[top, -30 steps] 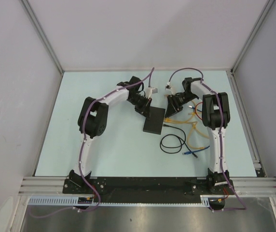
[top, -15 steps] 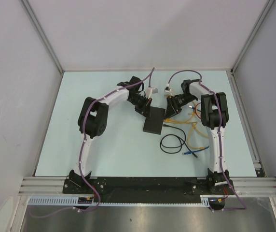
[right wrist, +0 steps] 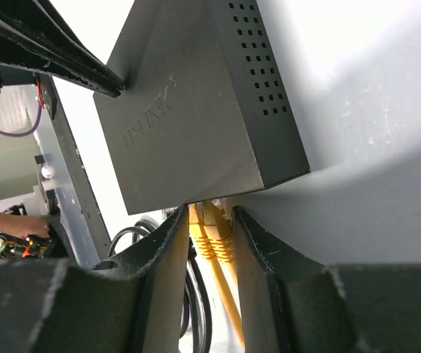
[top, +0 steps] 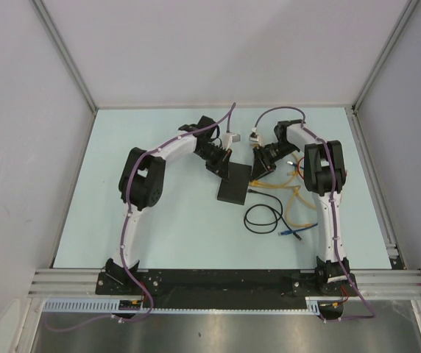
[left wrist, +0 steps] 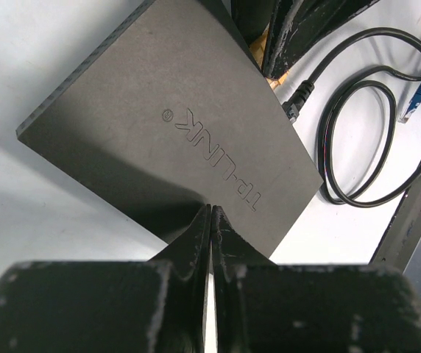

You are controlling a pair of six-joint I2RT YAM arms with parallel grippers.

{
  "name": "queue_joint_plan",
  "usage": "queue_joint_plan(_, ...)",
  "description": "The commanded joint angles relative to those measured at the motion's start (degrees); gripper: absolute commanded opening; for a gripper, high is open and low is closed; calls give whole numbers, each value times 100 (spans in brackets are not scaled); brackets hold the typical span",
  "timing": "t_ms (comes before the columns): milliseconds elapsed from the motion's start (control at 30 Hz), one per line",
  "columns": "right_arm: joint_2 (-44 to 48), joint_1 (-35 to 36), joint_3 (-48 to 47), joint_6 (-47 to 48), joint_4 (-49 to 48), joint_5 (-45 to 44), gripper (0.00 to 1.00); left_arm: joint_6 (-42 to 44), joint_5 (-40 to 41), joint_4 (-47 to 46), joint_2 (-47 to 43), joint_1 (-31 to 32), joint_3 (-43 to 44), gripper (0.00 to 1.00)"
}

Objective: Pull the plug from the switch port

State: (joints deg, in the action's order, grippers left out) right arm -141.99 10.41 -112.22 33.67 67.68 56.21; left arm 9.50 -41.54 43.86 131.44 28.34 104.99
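Note:
The switch [top: 234, 184] is a flat matte-black box at the table's middle; it also shows in the left wrist view [left wrist: 174, 125] and the right wrist view [right wrist: 196, 125]. Two yellow plugs [right wrist: 214, 228] sit side by side in its sockets; they also show in the top view [top: 259, 181]. My left gripper [top: 223, 165] is shut and empty, its tips [left wrist: 210, 211] resting on the switch's top face. My right gripper [top: 259, 171] is open, with one finger [right wrist: 168, 246] on each side of the two yellow plugs, close against them.
A coiled black cable [top: 263, 218] lies in front of the switch, also in the left wrist view [left wrist: 358, 132]. Loose yellow cables [top: 299, 202] and a blue-tipped cable [top: 291, 234] lie to the right. Grey walls close in three sides.
My right arm has shifted slightly left, towards the switch's socket edge. My left arm has not moved; the switch has shifted very slightly left.

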Motion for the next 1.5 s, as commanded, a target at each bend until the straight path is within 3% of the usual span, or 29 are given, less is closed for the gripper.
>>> queue_joint_plan(0, -408, 145, 16, 70, -220, -716, 35, 175, 366, -18, 66, 49, -14, 5)
queue_joint_plan(633, -355, 321, 130, -528, -695, -1331, 18, 237, 401, 9, 57, 75, 4, 6)
queue_joint_plan(833, -355, 303, 61, 314, -204, -1664, 8, 254, 427, 18, 31, 75, -5, 6)
queue_joint_plan(900, -574, 251, -420, 956, 705, -1490, 5, 254, 445, 18, 40, 75, 4, 6)
queue_joint_plan(1200, -698, 198, -625, 1124, 1019, -1419, 2, 246, 463, 0, 40, 75, 4, 6)
queue_joint_plan(1467, -522, 101, -819, 1379, 1300, -1876, 1, 237, 445, -17, 49, 75, -5, 6)
